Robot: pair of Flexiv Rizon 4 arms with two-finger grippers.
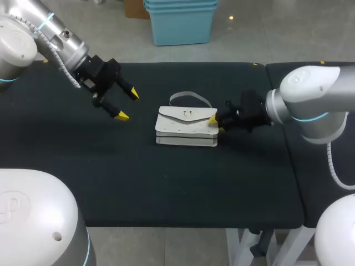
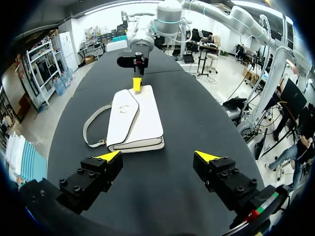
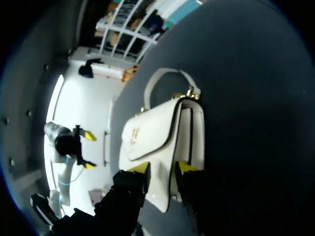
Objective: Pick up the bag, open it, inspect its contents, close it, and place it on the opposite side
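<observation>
Black table: white bag lies flat, long axis running arm to arm. Right gripper pinches its near end; left gripper hangs open, well apart.

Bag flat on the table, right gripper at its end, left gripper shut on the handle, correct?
No. The left wrist view shows the left gripper open, short of the white bag and clear of its handle. The rest holds.

Smooth leathery bag lies on matt table.
</observation>
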